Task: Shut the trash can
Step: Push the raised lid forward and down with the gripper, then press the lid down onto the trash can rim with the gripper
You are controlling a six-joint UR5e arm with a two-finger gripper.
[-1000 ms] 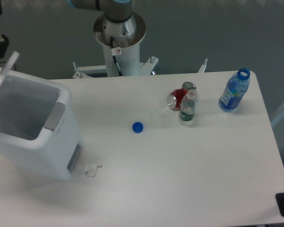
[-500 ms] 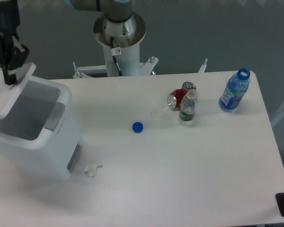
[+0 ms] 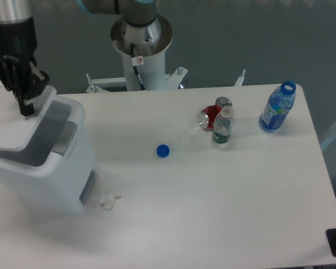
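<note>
Claw on the bin lid

Trash can (image 3: 42, 162) stands at the left end of the surface (image 3: 224, 196), its lid (image 3: 17, 120) tilted low and not quite shut. Claw (image 3: 25, 98) presses the lid's far edge; finger spread cannot be told, nothing visibly gripped.

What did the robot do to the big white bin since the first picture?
The gripper moved right and down, pushing the trash can lid from nearly upright to almost shut; a gap remains. The blue cap, bottles and can stayed put.
</note>
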